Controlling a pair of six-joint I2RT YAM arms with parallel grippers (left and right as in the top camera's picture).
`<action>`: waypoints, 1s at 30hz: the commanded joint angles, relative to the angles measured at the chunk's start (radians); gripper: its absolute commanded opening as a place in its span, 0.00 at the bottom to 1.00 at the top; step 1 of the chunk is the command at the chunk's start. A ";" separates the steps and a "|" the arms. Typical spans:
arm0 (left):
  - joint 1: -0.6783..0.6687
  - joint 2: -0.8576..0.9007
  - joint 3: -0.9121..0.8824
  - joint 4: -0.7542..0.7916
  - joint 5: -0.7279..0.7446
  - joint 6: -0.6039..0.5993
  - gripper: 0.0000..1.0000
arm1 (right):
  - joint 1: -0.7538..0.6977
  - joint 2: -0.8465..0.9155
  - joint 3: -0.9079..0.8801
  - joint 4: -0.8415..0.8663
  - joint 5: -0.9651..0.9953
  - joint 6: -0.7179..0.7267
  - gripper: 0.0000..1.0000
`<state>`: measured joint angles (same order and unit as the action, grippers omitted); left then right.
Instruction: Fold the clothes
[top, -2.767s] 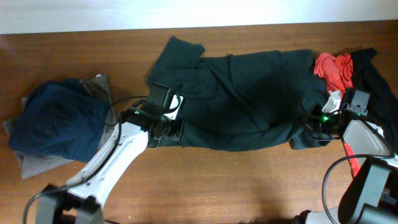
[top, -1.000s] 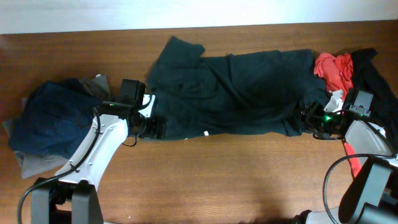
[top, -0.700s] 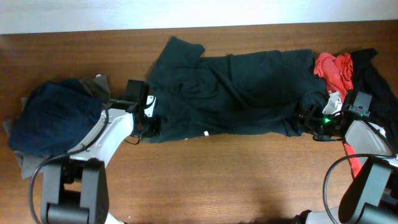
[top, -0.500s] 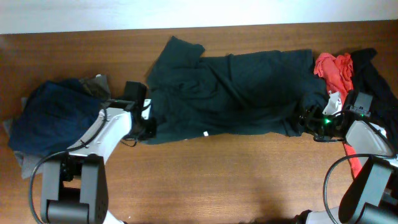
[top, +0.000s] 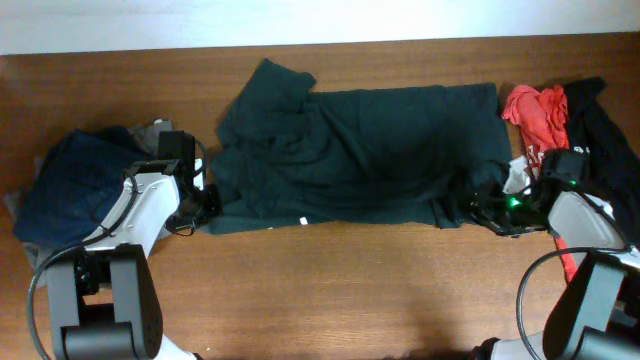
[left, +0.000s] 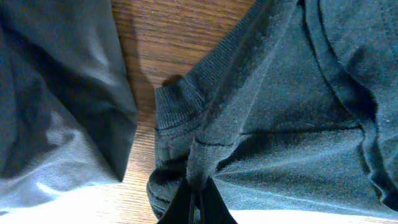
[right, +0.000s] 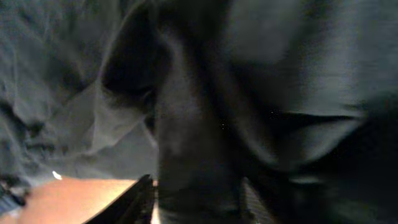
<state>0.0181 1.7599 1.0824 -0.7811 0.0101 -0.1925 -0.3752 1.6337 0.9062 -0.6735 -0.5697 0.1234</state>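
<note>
- Large dark green soft fabric shirt (top: 360, 150): lies spread out across the middle of the brown wooden surface (top: 350, 290), with one sleeve creased at its upper left and a straight lower hem.
- Small white tag (top: 303, 221): sits on the green shirt's lower hem, left of centre.
- Left claw (top: 205, 205): at the green shirt's lower left corner. The left wrist view shows the claw (left: 198, 202) pressed together on a ribbed fold of the shirt (left: 205, 143), with the cloth bunched just above the tips.
- Right claw (top: 478, 207): at the green shirt's lower right corner. The right wrist view is blurred; a dark fold of the shirt (right: 199, 143) runs down between the fingers, and I cannot tell whether they are clamped on it.
- Navy blue crumpled piece (top: 80, 190): just left of the green shirt, lying on top of the grey shorts (top: 45, 262).
- Red crumpled shirt with white print (top: 535, 110): touches the green shirt's upper right corner.
- Black garment (top: 605, 130): on the far side of the red shirt from the green shirt, touching the red one.
</note>
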 joint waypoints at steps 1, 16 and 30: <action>0.003 -0.004 -0.006 0.002 -0.003 -0.016 0.00 | 0.037 0.005 0.007 -0.005 -0.010 -0.023 0.38; 0.003 -0.004 -0.006 -0.003 -0.003 -0.016 0.00 | -0.096 -0.037 0.072 -0.089 0.018 -0.052 0.55; 0.003 -0.004 -0.006 -0.006 -0.003 -0.016 0.00 | -0.106 -0.043 -0.016 -0.184 -0.098 0.200 0.63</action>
<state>0.0185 1.7599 1.0821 -0.7853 0.0101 -0.1997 -0.4957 1.6054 0.9237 -0.8787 -0.6361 0.2100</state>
